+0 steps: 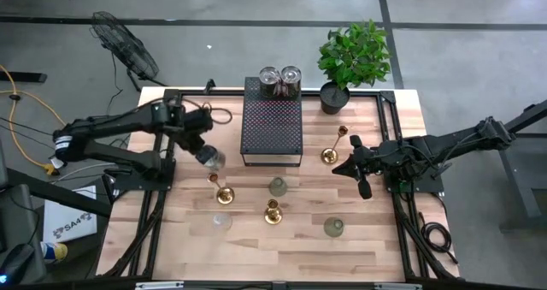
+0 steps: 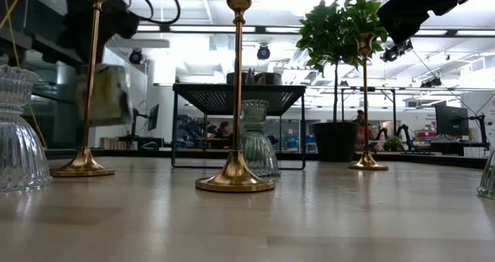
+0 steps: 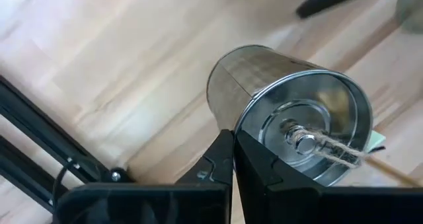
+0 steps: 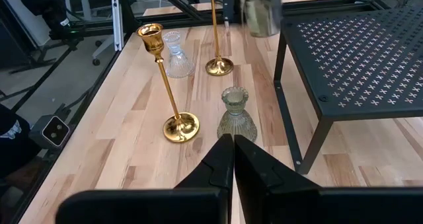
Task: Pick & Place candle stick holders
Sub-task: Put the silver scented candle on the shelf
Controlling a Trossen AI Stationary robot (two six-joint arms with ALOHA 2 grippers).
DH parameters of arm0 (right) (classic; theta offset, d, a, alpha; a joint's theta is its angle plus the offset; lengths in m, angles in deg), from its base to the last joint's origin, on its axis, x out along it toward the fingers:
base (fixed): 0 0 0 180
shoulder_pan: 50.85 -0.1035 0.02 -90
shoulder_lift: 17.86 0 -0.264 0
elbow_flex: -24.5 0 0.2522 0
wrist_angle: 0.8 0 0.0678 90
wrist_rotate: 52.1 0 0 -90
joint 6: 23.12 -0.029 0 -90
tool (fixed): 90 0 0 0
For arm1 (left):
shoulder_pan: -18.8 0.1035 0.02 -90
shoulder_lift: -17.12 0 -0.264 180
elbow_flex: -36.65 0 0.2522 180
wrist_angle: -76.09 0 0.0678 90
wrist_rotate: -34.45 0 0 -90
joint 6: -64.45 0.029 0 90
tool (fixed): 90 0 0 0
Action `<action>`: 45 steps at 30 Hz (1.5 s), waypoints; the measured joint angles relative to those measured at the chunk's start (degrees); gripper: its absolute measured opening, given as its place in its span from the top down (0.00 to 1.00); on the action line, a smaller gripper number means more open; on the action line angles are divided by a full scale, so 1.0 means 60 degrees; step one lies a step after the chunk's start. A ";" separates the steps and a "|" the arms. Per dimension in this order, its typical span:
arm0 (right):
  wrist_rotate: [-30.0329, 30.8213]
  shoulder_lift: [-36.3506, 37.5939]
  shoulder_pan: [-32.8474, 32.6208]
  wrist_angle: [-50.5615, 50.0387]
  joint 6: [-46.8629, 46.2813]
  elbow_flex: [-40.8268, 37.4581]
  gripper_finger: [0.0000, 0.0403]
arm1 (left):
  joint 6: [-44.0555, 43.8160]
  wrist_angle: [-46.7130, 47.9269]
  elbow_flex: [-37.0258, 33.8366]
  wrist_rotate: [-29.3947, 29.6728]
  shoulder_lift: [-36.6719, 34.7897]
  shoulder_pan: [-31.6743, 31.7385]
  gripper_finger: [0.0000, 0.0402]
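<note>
Pale wooden plank surface [image 1: 291, 239], rectangular, black rails along its edges.

Black perforated metal box stand [image 1: 273, 132], at the far middle of the surface, raised on thin legs. Two silvery round metal cups [image 1: 279, 81] stand side by side on its far end.

Green leafy plant in a black pot [image 1: 349, 63], at the far edge, just right of the stand.

Left arm, dark, reaching in from the left. Left hand [image 1: 205, 153] hangs above the surface just left of the stand, its fingers [image 3: 254, 178] closed on the rim of a shiny silvery metal cup [image 3: 291, 112], tilted on its side and clear of the wood. A string-like wick shows at the cup's inner bottom.

Right arm, dark, reaching in from the right. Right hand [image 1: 363, 186] hovers right of the stand, fingers [image 4: 225, 164] pressed together, holding nothing.

Three tall brass-gold candle stick holders, round base and slender stem, all upright:
- one [image 1: 331, 153] just right of the stand, near the right hand;
- one [image 1: 222, 192] near the left hand, on the near side of it;
- one [image 1: 273, 211] in the middle, nearer the front.

Ribbed clear-glass holders, squat, upright:
- one [image 1: 278, 186] just nearside of the stand, just beyond the middle brass holder;
- one [image 1: 333, 227] near right;
- one [image 1: 221, 222] near left, close to the left brass holder.
</note>
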 joint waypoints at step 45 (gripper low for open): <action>-0.0004 -0.0003 -0.0002 -0.0001 -0.0001 0.0000 0.99 | 0.3864 0.0158 0.8810 -0.0071 0.6990 0.2012 1.00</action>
